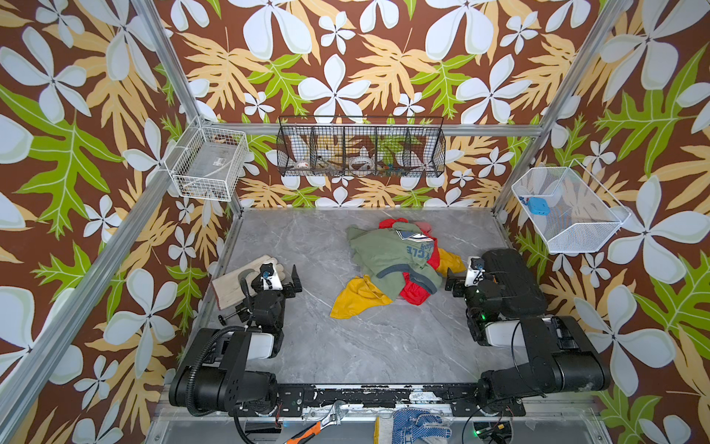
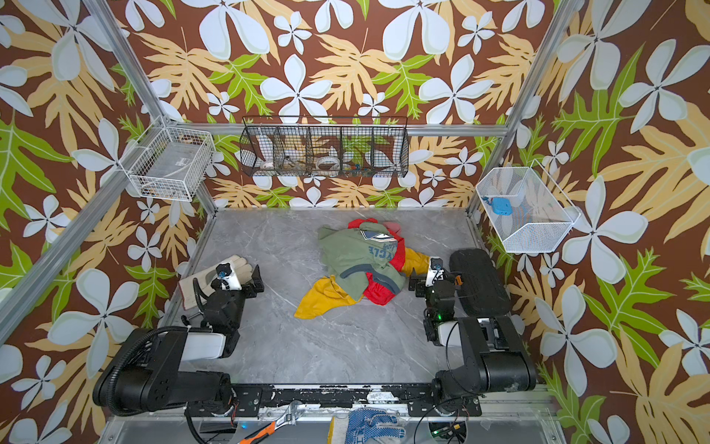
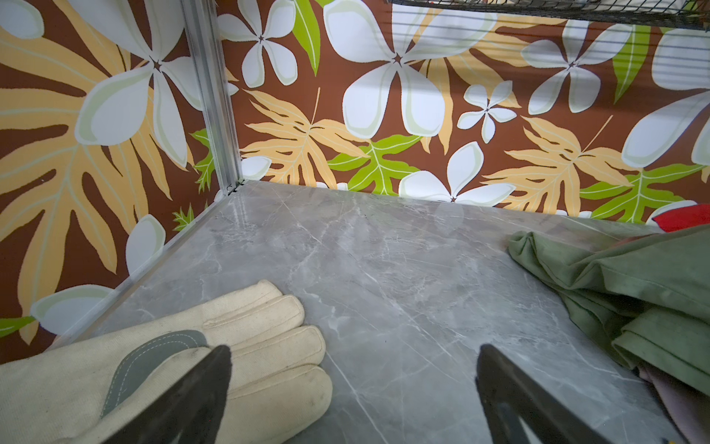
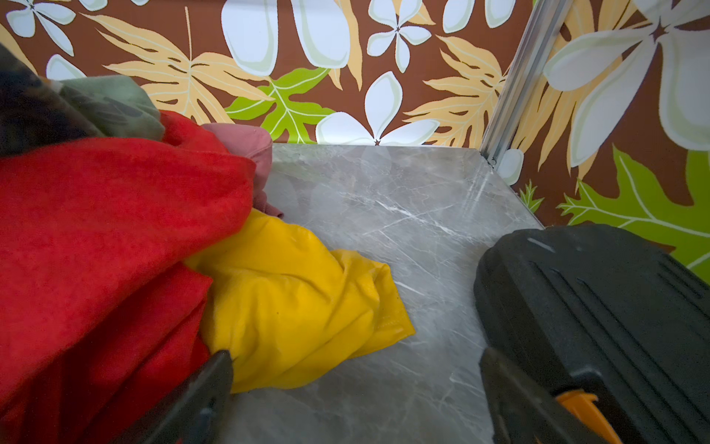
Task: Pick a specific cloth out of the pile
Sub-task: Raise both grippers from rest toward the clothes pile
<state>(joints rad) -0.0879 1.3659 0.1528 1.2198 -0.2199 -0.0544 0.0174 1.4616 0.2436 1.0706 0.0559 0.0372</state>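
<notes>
Since the cloth (image 1: 355,298) lies buried in the pile (image 2: 361,261) at the middle of the counter (image 1: 307,346), under green shirt (image 1: 388,250) and red cloth (image 1: 417,292), only two yellow corners out, a tug likely drags the others along or slips off. Left end effector (image 3: 353,357) and right end effector (image 4: 355,361) both stand apart, empty. Counter grey marble; floral walls (image 1: 345,57), wire baskets (image 1: 361,118).

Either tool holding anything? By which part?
Nothing held. Left tool and right tool are both open and empty.
</notes>
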